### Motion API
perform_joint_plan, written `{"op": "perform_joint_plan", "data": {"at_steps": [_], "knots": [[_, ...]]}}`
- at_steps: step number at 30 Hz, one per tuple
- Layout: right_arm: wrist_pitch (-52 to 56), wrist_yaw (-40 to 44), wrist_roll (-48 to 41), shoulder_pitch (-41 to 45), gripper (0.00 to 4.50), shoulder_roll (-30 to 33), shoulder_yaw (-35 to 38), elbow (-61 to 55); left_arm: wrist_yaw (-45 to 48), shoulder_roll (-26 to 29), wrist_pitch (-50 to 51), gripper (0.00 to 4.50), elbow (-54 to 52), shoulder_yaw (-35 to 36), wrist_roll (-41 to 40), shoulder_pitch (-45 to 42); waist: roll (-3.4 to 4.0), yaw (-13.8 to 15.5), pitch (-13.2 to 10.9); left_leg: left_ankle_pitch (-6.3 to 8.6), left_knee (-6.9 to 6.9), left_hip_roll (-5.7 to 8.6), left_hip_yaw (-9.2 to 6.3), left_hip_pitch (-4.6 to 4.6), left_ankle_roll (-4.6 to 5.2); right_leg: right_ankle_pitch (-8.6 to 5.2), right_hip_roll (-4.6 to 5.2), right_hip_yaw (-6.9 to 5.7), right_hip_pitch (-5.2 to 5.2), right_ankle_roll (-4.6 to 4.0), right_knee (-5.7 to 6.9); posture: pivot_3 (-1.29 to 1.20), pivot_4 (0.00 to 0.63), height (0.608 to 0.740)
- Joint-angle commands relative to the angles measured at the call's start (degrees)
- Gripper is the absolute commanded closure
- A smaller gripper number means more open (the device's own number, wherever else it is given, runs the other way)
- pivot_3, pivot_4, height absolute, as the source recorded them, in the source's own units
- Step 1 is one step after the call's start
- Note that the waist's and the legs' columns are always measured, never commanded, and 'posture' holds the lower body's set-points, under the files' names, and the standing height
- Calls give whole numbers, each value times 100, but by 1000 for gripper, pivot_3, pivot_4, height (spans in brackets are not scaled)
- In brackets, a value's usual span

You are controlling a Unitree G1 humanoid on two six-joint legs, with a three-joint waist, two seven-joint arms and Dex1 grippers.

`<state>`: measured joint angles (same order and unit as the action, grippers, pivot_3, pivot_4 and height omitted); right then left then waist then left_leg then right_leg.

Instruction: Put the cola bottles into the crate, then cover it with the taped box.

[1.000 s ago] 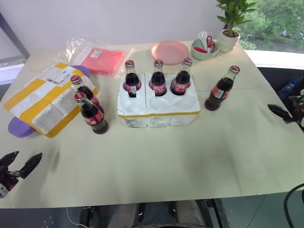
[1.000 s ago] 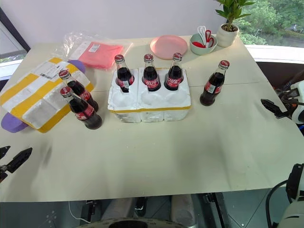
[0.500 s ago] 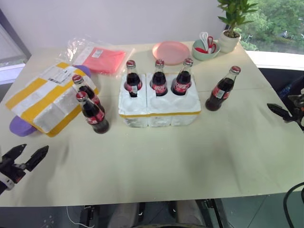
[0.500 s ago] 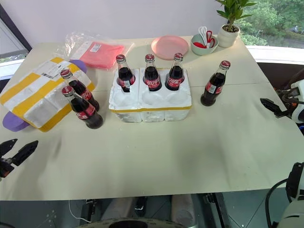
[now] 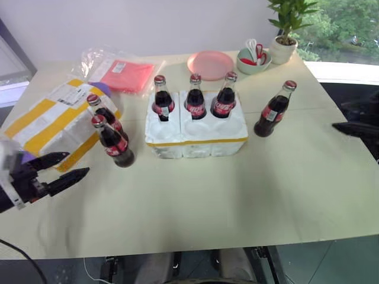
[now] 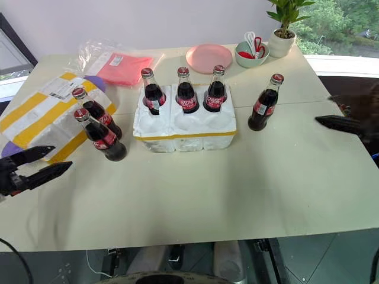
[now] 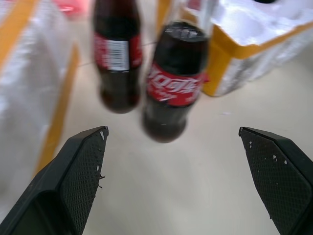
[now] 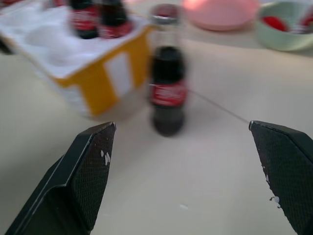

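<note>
White foam is what our crate (image 5: 195, 130) is made of, and it sits in the middle of the table (image 5: 237, 195) with three cola bottles (image 5: 194, 97) in its back wells. Two more bottles (image 5: 112, 142) stand at nine o'clock from it, and one bottle (image 5: 272, 111) stands at three o'clock. A second ago our arms were farther out. Now our left gripper (image 6: 38, 165) has come closer to the two bottles, jaws wide and empty. Our right gripper (image 8: 186, 171) faces the lone bottle, jaws wide too. We think picking up comes next. Our taped box (image 5: 50, 121) waits at nine o'clock, partly hidden behind the two bottles.
</note>
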<state>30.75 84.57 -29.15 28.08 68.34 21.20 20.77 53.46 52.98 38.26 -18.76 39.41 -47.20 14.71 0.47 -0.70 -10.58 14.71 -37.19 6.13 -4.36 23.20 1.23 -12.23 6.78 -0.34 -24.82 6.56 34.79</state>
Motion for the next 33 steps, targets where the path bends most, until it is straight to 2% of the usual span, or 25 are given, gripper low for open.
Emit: {"op": "perform_joint_plan", "data": {"at_steps": [1,7,14,26,33], "knots": [[737,-256,-698,-175,0,14,568,-1177,-90,-44,-277,21,33,-528,345,-404,-1,16,-1,-1,-3,1,1,0,-2,0,2,2,-4,0,10,0,150,740],[1525,-575,-1401,-583,0,-29,1080,-2306,-352,-412,-779,21,610,-1310,953,-1252,-2,122,0,-2,-8,0,3,4,-3,-1,3,2,-9,-1,15,0,150,740],[1866,-714,-1886,-1024,0,-69,1492,-3048,-324,-688,-992,21,960,-1730,1191,-1813,-7,152,-1,-3,-9,2,5,13,-3,12,3,3,-19,19,18,0,150,740],[1854,-1027,-2116,-1217,0,-170,1528,-3352,-288,-934,-1191,21,1435,-2218,1505,-2304,-8,150,0,-13,-14,1,5,12,10,13,2,2,-19,17,22,0,150,740],[1915,-1244,-2302,-1203,0,-206,1491,-3455,-456,-1275,-1310,21,1771,-2491,1732,-2667,-11,153,0,-13,-16,2,5,13,11,14,3,2,-17,19,22,0,150,740]]}}
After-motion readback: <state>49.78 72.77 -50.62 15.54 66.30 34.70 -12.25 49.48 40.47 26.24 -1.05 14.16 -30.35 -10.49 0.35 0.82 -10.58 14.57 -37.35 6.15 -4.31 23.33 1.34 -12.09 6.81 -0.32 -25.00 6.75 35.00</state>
